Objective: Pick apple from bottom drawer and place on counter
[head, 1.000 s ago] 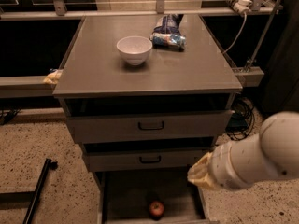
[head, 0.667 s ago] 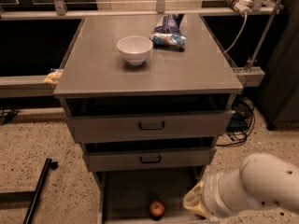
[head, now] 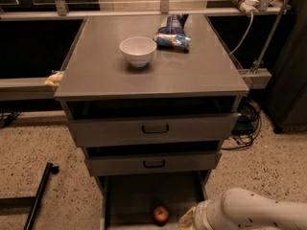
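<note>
The apple (head: 161, 214) lies at the near end of the open bottom drawer (head: 128, 195), on its bare grey floor. The gripper (head: 188, 220), at the end of the white arm (head: 256, 211), sits low at the near right, just beside the apple without touching it. A white bowl (head: 137, 51) stands on the tabletop (head: 192, 73), with a blue snack bag (head: 172, 36) lying farther back.

On the grey bench (head: 192, 75) — the flat top of the drawer cabinet (head: 115, 131) — a white bowl (head: 137, 51) is set toward the back and a blue snack bag (head: 172, 35) is laid just beside it, while the gripper (head: 187, 220) is found well below, over the open bottom drawer (head: 129, 200).
</note>
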Available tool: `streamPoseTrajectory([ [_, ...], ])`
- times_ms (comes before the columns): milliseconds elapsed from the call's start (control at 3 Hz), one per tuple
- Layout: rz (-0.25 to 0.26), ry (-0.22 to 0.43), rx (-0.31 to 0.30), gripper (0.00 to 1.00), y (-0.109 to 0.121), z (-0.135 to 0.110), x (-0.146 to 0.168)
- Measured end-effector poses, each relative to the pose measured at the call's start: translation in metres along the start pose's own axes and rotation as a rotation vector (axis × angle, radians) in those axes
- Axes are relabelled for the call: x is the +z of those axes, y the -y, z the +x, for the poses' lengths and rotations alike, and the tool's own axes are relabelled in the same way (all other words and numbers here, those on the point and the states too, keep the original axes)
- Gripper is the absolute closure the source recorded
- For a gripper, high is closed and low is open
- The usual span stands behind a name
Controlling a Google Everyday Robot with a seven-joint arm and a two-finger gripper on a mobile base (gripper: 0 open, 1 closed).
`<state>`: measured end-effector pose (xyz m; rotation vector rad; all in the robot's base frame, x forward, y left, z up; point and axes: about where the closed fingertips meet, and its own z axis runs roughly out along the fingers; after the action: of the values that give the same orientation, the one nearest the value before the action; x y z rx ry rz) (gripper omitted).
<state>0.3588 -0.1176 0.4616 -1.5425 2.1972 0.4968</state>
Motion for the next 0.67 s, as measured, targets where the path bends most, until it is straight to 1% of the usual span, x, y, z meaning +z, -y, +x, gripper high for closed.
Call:
streamPoseTrajectory([
  [333, 0.001, 0.0, -0.001, 1.0, 0.0, 0.0, 0.0],
  [667, 0.012, 0.0, -0.021, 1.0, 0.0, 0.015, 0.031],
])
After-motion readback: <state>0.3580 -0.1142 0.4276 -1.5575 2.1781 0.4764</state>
